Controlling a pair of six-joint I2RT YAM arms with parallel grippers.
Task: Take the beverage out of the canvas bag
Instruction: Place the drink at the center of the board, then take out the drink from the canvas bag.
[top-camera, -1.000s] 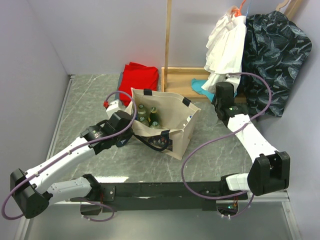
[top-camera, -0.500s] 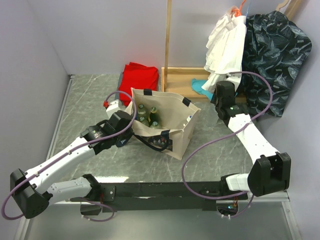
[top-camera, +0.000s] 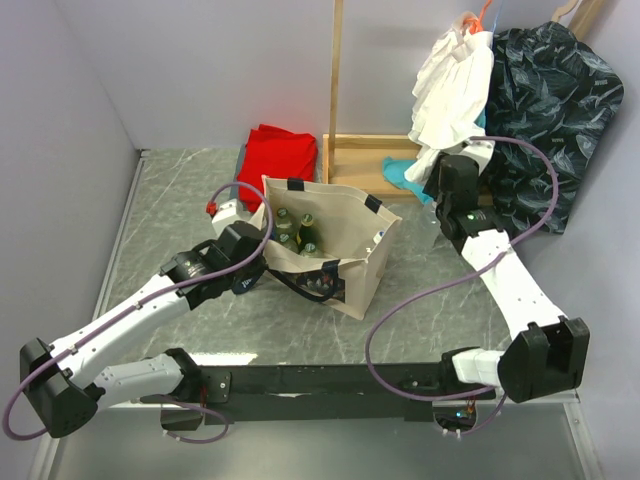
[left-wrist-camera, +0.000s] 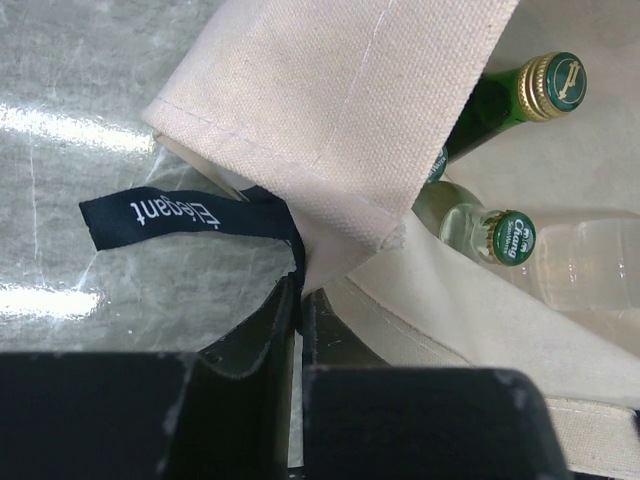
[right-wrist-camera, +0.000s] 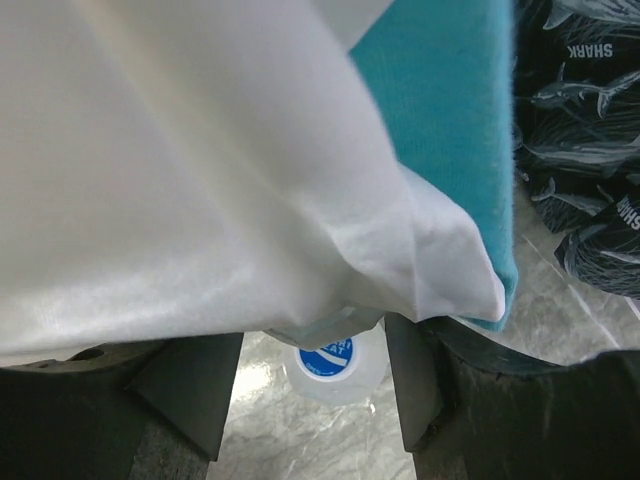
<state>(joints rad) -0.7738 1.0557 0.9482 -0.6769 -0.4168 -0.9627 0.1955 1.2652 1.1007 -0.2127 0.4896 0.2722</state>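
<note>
The beige canvas bag (top-camera: 335, 245) stands open in the middle of the table, with several bottles (top-camera: 303, 232) inside. My left gripper (top-camera: 258, 258) is shut on the bag's near left rim, which also shows in the left wrist view (left-wrist-camera: 330, 100), pinched between the jaws of the left gripper (left-wrist-camera: 297, 300). Several green-capped bottles (left-wrist-camera: 510, 237) stand inside. My right gripper (top-camera: 447, 178) is at the far right under the hanging clothes. In the right wrist view it (right-wrist-camera: 315, 375) is open, with a clear bottle with a blue-and-white cap (right-wrist-camera: 335, 365) standing on the table between the fingers, untouched.
A white garment (right-wrist-camera: 200, 170), teal cloth (right-wrist-camera: 450, 100) and a dark shark-print shirt (top-camera: 545, 110) hang at the back right and drape over my right gripper. A red folded cloth (top-camera: 278, 152) and a wooden stand base (top-camera: 365, 150) sit behind the bag. Grey walls close in the left and back.
My right arm has risen a little under the hanging clothes. The left arm and the bag have not moved.
</note>
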